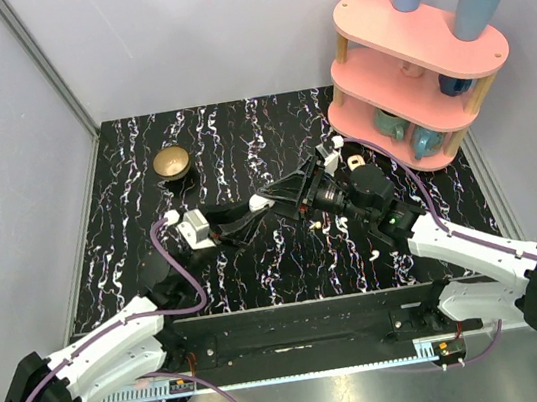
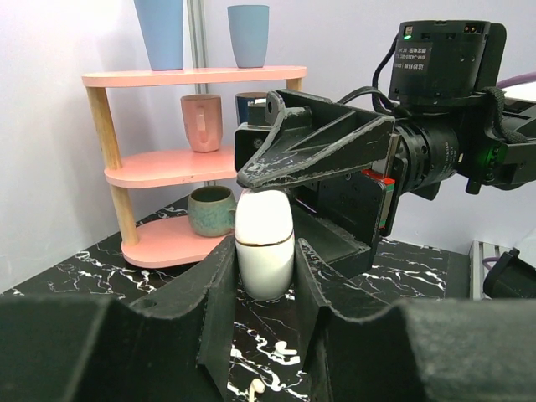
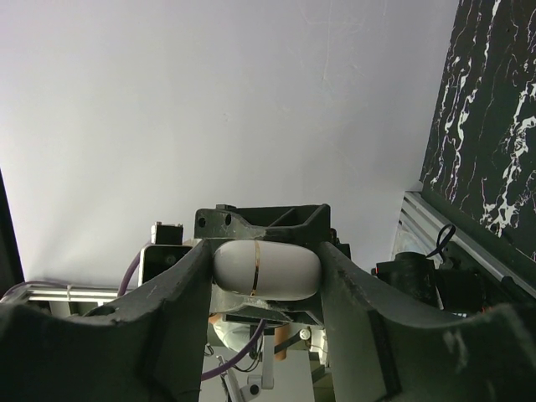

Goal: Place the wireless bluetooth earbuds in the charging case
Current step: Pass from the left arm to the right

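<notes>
Glossy white egg-shaped charging case (image 2: 265, 251)

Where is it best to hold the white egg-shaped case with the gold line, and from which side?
Grip the white egg-shaped plastic charging case by its lower half, below the gold seam, pinching its flanks from the left, as the left hand does. It stands upright, and the seam probably parts lid from base, leaving the lid free.

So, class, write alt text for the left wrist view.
A closed white charging case is held upright in the left pincer, the right pincer gripping its top. Two earbuds lie on the table below; a pink shelf stands behind.
</notes>
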You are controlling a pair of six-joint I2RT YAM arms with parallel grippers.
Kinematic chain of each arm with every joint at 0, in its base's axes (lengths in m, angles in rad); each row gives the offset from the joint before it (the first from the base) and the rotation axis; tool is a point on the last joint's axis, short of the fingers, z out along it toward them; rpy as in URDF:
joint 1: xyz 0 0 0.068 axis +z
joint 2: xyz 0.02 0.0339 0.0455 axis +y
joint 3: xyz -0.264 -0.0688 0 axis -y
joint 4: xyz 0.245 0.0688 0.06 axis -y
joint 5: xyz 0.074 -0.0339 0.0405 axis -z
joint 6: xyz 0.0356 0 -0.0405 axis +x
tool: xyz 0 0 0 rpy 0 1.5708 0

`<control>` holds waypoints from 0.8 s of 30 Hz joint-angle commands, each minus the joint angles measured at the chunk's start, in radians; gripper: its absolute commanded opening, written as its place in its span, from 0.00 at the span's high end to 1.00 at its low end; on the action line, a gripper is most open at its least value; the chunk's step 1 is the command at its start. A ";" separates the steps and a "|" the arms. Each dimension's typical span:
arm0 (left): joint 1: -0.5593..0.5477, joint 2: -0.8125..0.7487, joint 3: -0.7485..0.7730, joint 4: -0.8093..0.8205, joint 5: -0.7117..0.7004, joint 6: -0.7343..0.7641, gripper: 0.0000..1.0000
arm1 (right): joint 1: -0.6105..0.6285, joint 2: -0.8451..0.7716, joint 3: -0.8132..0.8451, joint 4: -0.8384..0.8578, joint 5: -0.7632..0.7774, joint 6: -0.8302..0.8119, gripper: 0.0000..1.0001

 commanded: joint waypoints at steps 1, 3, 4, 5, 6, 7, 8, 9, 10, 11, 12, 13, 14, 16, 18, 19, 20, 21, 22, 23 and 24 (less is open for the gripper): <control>0.004 0.001 0.038 -0.011 -0.023 -0.025 0.66 | 0.006 -0.012 0.007 0.081 -0.038 0.006 0.84; 0.002 0.001 0.045 -0.037 -0.018 -0.025 0.66 | 0.006 -0.013 0.005 0.085 -0.037 0.000 0.84; 0.004 0.002 0.055 -0.051 -0.018 -0.025 0.65 | 0.004 -0.013 0.007 0.082 -0.038 -0.003 0.84; 0.004 0.001 0.061 -0.063 -0.015 -0.023 0.64 | 0.004 -0.015 0.007 0.080 -0.037 -0.007 0.84; 0.002 0.002 0.064 -0.085 -0.015 -0.023 0.62 | 0.006 -0.015 0.007 0.080 -0.037 -0.014 0.85; 0.002 0.002 0.071 -0.092 -0.013 -0.023 0.57 | 0.007 -0.016 0.008 0.081 -0.037 -0.016 0.85; 0.002 0.005 0.073 -0.098 -0.013 -0.025 0.57 | 0.004 -0.015 0.008 0.081 -0.037 -0.019 0.85; 0.002 0.007 0.073 -0.096 -0.015 -0.025 0.56 | 0.004 -0.016 0.007 0.080 -0.035 -0.022 0.85; 0.004 0.010 0.073 -0.094 -0.013 -0.028 0.55 | 0.006 -0.016 0.007 0.081 -0.037 -0.023 0.86; 0.002 0.010 0.075 -0.095 -0.015 -0.030 0.52 | 0.006 -0.016 0.007 0.081 -0.037 -0.025 0.86; 0.004 0.011 0.076 -0.095 -0.013 -0.030 0.52 | 0.006 -0.016 0.008 0.081 -0.037 -0.027 0.87; 0.002 0.013 0.076 -0.092 -0.015 -0.030 0.52 | 0.006 -0.013 0.008 0.081 -0.037 -0.027 0.87; 0.004 0.011 0.075 -0.088 -0.018 -0.034 0.52 | 0.006 -0.015 0.008 0.078 -0.035 -0.027 0.87; 0.004 0.011 0.070 -0.066 -0.021 -0.037 0.52 | 0.006 -0.013 0.008 0.074 -0.034 -0.030 0.87; 0.002 0.010 0.068 -0.048 -0.024 -0.042 0.48 | 0.006 -0.013 0.005 0.071 -0.029 -0.033 0.87; 0.002 0.011 0.070 -0.043 -0.018 -0.042 0.48 | 0.006 -0.013 0.004 0.069 -0.027 -0.033 0.87; 0.002 0.011 0.073 -0.045 -0.012 -0.046 0.49 | 0.006 -0.013 0.002 0.069 -0.026 -0.033 0.87; 0.004 0.018 0.082 -0.049 -0.010 -0.048 0.49 | 0.006 -0.013 0.001 0.071 -0.024 -0.034 0.87; 0.002 0.019 0.085 -0.054 -0.003 -0.049 0.49 | 0.006 -0.013 0.001 0.071 -0.023 -0.033 0.87; 0.002 0.024 0.088 -0.054 -0.001 -0.054 0.49 | 0.007 -0.011 0.001 0.071 -0.023 -0.036 0.87; 0.002 0.030 0.090 -0.050 0.002 -0.056 0.49 | 0.006 -0.011 0.001 0.071 -0.021 -0.034 0.87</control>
